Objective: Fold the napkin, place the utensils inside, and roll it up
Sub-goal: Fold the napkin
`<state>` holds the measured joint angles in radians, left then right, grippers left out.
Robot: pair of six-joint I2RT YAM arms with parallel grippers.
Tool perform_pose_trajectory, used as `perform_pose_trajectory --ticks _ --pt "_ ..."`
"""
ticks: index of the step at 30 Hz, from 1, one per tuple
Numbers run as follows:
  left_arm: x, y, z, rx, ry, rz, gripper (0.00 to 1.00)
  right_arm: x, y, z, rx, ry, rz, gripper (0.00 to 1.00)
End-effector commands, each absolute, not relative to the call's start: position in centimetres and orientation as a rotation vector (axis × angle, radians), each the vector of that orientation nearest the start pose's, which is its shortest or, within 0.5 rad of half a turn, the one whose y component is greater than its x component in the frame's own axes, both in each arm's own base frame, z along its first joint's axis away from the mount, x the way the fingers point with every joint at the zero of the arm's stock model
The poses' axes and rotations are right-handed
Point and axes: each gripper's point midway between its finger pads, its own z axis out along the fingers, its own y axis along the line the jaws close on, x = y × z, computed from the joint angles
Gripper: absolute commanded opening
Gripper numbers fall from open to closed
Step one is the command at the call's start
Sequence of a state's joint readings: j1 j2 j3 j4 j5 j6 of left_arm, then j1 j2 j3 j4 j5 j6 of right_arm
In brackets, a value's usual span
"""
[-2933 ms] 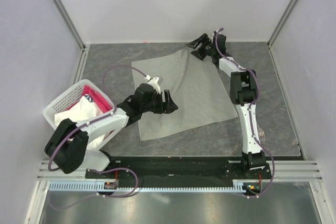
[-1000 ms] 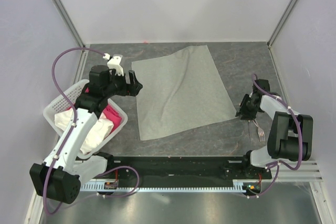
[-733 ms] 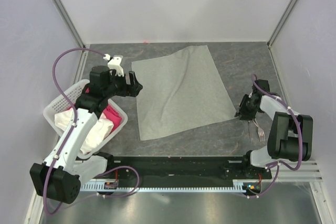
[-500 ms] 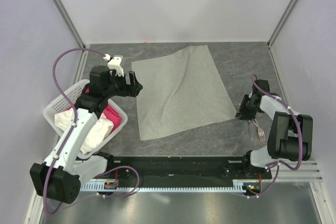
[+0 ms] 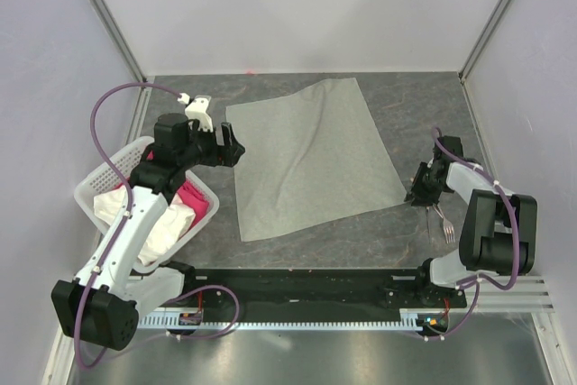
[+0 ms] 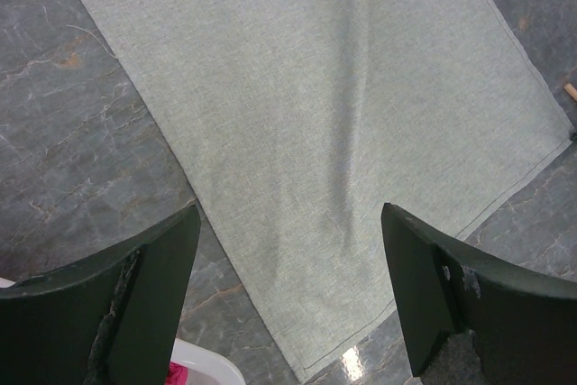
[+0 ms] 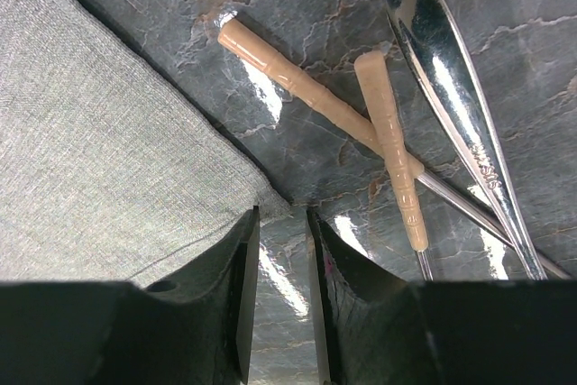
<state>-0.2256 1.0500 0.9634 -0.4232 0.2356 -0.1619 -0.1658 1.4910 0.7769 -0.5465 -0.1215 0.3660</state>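
Top external view shows us the napkin (image 5: pixel 311 155) spread flat on the table (image 5: pixel 433 96). We hold our left gripper (image 5: pixel 236 145) wide open above its left edge, near the basket (image 5: pixel 113 166). Our right gripper (image 7: pixel 281 223) stands narrow, a slim empty gap at the napkin's right corner, with the utensils (image 7: pixel 388 123) just beside it.

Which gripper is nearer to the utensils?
Right. The right gripper is just beside the utensils; the left gripper is across the napkin, near the basket.

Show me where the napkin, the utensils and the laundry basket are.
napkin (image 5: pixel 311 155): top external view, middle of the cloth.
utensils (image 7: pixel 391 143): right wrist view, where the tan handles cross.
basket (image 5: pixel 104 171): top external view, its white rim.
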Motion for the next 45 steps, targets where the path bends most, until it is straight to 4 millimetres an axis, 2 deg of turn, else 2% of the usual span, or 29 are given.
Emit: perform_pose_trajectory --ticks 1,9,17,24,29,36,38,41,43,44,45 --pt "31.2 -11.5 23.3 0.238 2.054 -0.442 0.89 27.2 -1.7 0.5 0.706 2.747 0.152 0.34" --pt "31.2 -11.4 23.2 0.237 2.057 -0.436 0.89 27.4 -1.7 -0.5 0.655 2.786 0.123 0.24" --pt "31.2 -11.4 23.3 0.236 2.055 -0.437 0.89 27.9 -2.5 0.4 0.649 2.755 0.055 0.00" --pt "31.1 -11.5 23.3 0.239 2.055 -0.444 0.89 28.6 -4.8 3.1 0.674 2.664 -0.104 0.00" --pt "31.1 -11.6 23.3 0.238 2.054 -0.449 0.89 28.2 -6.1 4.6 0.701 2.624 -0.202 0.00" --pt "30.9 -11.7 23.6 0.240 2.045 -0.461 0.89 28.1 -6.0 6.1 0.722 2.593 -0.195 0.00" --pt "30.9 -11.7 23.7 0.241 2.040 -0.463 0.89 28.6 -5.8 7.0 0.718 2.572 -0.171 0.00" --pt "30.9 -11.8 23.6 0.238 2.044 -0.465 0.89 30.0 -4.3 8.7 0.688 2.536 -0.129 0.00" --pt "30.8 -11.8 23.6 0.237 2.044 -0.467 0.89 31.6 -2.1 9.6 0.629 2.525 -0.083 0.00" --pt "30.9 -11.7 23.7 0.233 2.043 -0.466 0.89 32.2 0.2 9.9 0.580 2.528 -0.039 0.00" --pt "30.9 -11.7 23.7 0.234 2.042 -0.465 0.89 33.2 1.3 10.7 0.560 2.509 -0.014 0.00"
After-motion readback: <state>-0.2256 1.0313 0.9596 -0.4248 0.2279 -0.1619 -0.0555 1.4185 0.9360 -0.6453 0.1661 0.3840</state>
